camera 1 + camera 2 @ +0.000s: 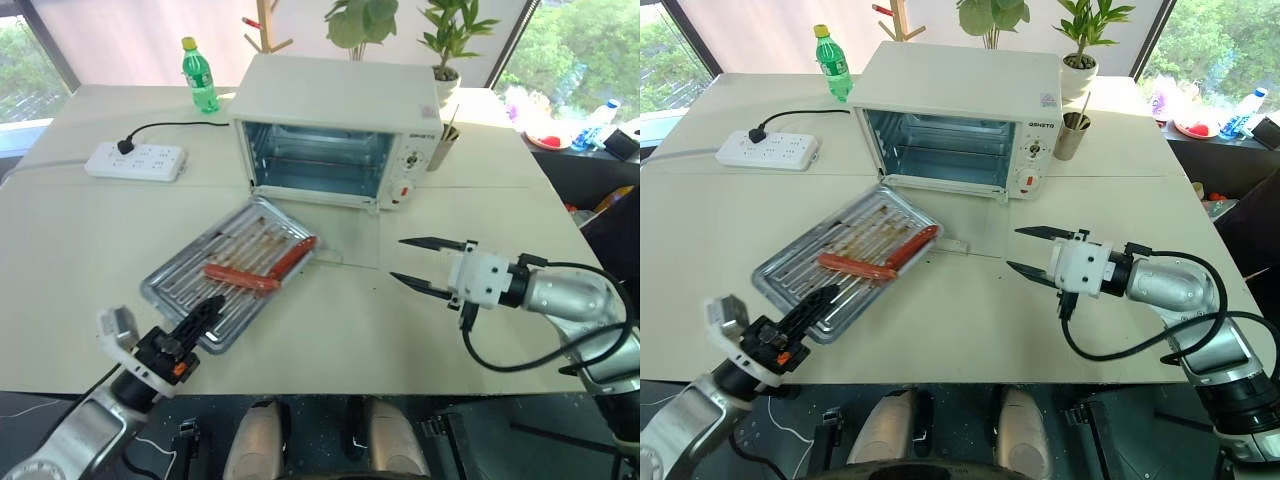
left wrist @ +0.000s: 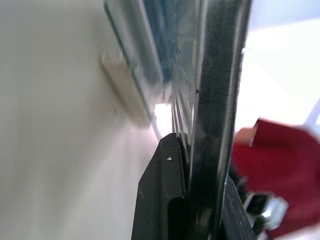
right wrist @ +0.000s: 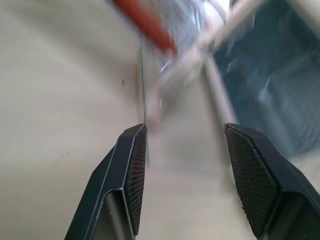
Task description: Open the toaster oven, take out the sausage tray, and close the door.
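sausage tray (image 1: 215,268) holding 2 sausages (image 1: 262,270), toaster oven (image 1: 340,130) hollow

Honestly nothing's readable here: the toaster oven (image 1: 958,120) has a small dark brand mark above its knobs, but it's too tiny to make out.

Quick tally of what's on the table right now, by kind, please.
Toaster oven: 1
Sausage tray: 1
Sausages: 2
Power strip: 1
Green bottle: 1
Cup beside the oven: 1
Potted plants: at least 1
Total: 8
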You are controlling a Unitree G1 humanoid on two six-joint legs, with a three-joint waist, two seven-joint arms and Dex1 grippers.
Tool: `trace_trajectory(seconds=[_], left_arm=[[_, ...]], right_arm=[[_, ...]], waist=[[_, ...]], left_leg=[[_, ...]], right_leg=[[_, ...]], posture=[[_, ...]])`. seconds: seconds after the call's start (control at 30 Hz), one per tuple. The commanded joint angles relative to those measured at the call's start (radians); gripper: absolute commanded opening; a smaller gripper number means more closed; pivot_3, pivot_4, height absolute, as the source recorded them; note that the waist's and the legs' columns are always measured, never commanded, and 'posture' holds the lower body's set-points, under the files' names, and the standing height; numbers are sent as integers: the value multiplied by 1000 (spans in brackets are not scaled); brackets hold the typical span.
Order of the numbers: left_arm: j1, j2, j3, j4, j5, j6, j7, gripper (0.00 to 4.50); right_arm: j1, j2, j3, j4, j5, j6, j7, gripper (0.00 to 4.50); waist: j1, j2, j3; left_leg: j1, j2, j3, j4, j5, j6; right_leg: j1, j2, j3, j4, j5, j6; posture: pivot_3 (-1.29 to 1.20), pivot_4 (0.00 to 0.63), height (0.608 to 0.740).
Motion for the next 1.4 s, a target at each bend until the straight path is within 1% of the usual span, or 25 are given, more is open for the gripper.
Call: trace_trajectory(seconds=[0.03,0.1,0.2,0.23,0.3,0.47,0.67,0.9,1.03,1.13,1.23,1.4], left_arm=[[30,-72,-7,-120,-19,-137,23,0],[55,-115,-21,-150,-19,-196,38,0],[105,-162,-16,-187,-19,-267,32,0],[118,-175,-6,-193,-19,-290,26,0],[141,-198,19,-199,-19,-334,12,0],[197,-209,81,-177,-19,-377,-37,0],[182,-157,160,-98,-19,-365,-59,0],[105,-66,250,13,-19,-288,-61,0],[84,-50,271,58,-19,-238,-70,0],[71,-41,278,84,-19,-199,-79,0],[63,-28,275,111,-19,-158,-86,0],[56,20,243,128,-19,-75,-94,0]], right_arm=[[-42,49,-12,81,36,93,10,2486],[-59,74,-4,127,25,113,19,2486],[-96,119,8,195,11,142,20,2486],[-112,134,15,222,-3,141,15,2486],[-151,166,23,282,-28,148,-1,2486],[-237,233,44,416,-74,149,-5,2486],[-290,303,64,483,-99,166,-1,2486],[-325,386,65,434,-86,222,-14,2486],[-401,426,4,417,-45,261,-65,2486],[-446,427,-37,413,-25,289,-90,2486],[-414,409,-29,359,-20,308,-65,2486],[-304,356,-7,230,-26,308,6,2486]], waist=[[-1,1,0],[-9,3,0],[-21,4,-1],[-29,4,-1],[-27,4,-1],[-26,4,-1],[-13,4,-1],[-3,4,-1],[-6,4,-1],[-5,5,-1],[-2,5,-1],[-1,4,-1]], left_leg=[[0,0,0,0,0,0],[-1,0,1,0,-1,1],[-2,-1,6,0,-5,9],[-3,-1,7,0,-6,11],[-3,-2,8,1,-9,15],[-4,-3,10,1,-11,17],[-4,-2,7,2,-11,15],[-4,0,5,3,-10,14],[-4,0,5,3,-10,14],[-4,0,5,3,-10,14],[-4,0,5,2,-10,14],[-4,0,4,2,-10,13]], right_leg=[[0,0,0,0,0,0],[-1,1,0,-2,0,0],[-1,2,2,-7,0,0],[-1,3,3,-8,1,1],[-1,2,4,-11,1,1],[0,2,5,-14,1,1],[0,3,3,-13,1,2],[0,5,1,-10,1,2],[0,5,1,-10,2,2],[0,5,1,-10,2,2],[-1,6,1,-10,2,2],[0,6,0,-10,2,3]], posture=[[0,150,717],[0,150,717],[0,150,717],[0,150,717],[0,150,717],[0,150,717],[0,150,717],[0,150,717],[0,150,717],[0,150,717],[0,150,717],[0,150,717]])
